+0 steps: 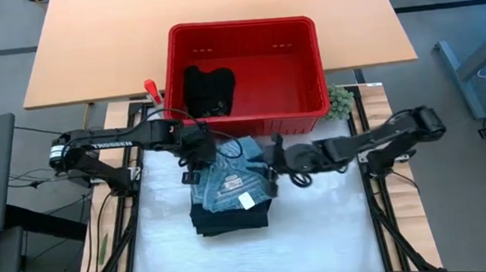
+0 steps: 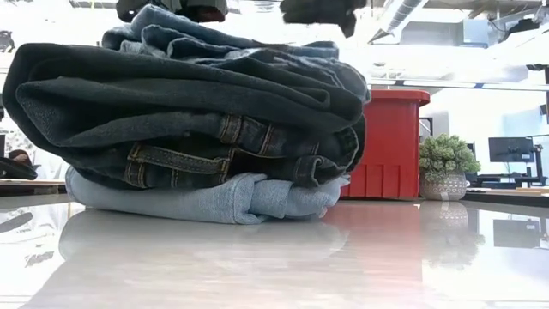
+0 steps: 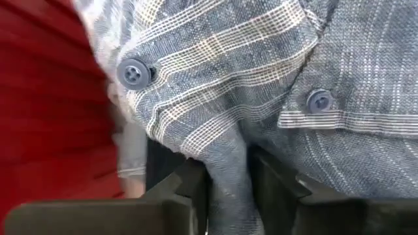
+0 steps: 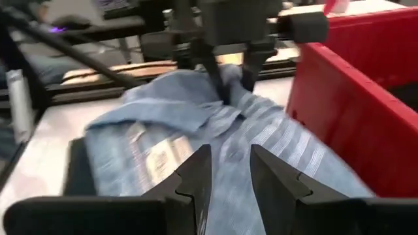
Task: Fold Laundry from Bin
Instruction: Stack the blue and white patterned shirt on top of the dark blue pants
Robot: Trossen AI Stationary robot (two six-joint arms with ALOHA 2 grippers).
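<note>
Tabletop (image 1: 318, 234): lying pale under both arms, with the bin (image 1: 306, 63) sitting at its far edge. The bin is holding a black garment (image 1: 210, 88) in its left half. Pile (image 1: 230, 197): resting on the tabletop just in front of the bin; in the low view a light blue garment (image 2: 214, 199) is lying at the bottom, dark jeans (image 2: 189, 112) are lying folded above it, and a striped shirt (image 1: 229, 175) is lying on top. Left hand (image 3: 230, 186): hovering at the shirt's far-left corner, its fingers pinching a fold of striped cloth. Right hand (image 4: 226, 171): hanging over the shirt's right side, fingers parted; whether cloth is sitting between them is unclear. Plant (image 2: 444, 166): standing beside the bin's right corner.
</note>
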